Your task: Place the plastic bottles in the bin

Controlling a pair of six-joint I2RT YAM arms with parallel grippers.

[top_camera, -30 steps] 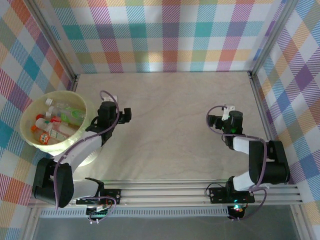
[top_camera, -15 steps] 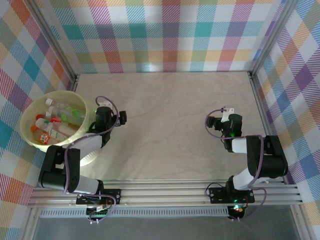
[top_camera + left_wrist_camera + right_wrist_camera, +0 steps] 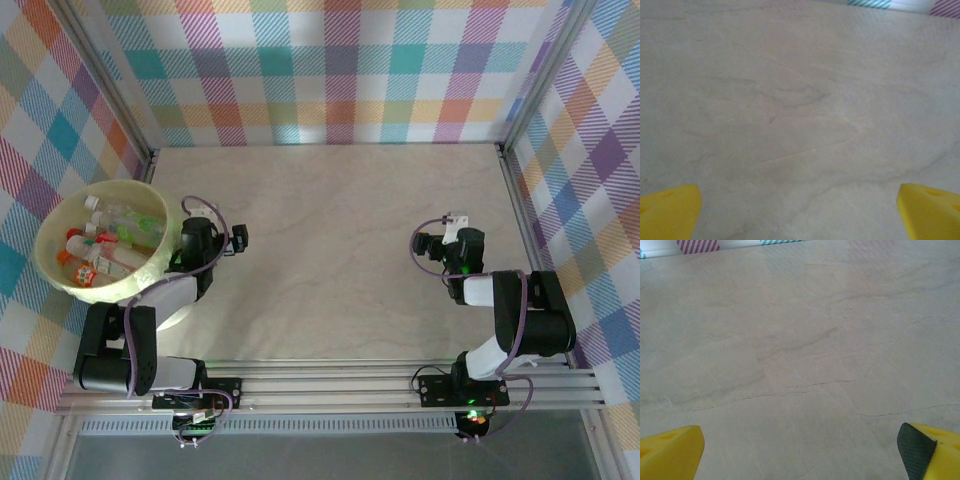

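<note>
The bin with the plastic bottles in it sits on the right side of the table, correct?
Not quite. The bin with the plastic bottles in it sits on the left side of the table, not the right, as the top external view shows.

Top cam is mounted high, above and behind the black arm bases [image 3: 190, 390], staring steeply down at the whole pale cream marble-look tabletop [image 3: 360, 250]. Both wrist cams hang close over that tabletop, tilted forward across it toward its far edge, with yellow fingertips [image 3: 667, 212] poking in at the bottom corners. All three overlap on the tabletop's bare middle.
</note>
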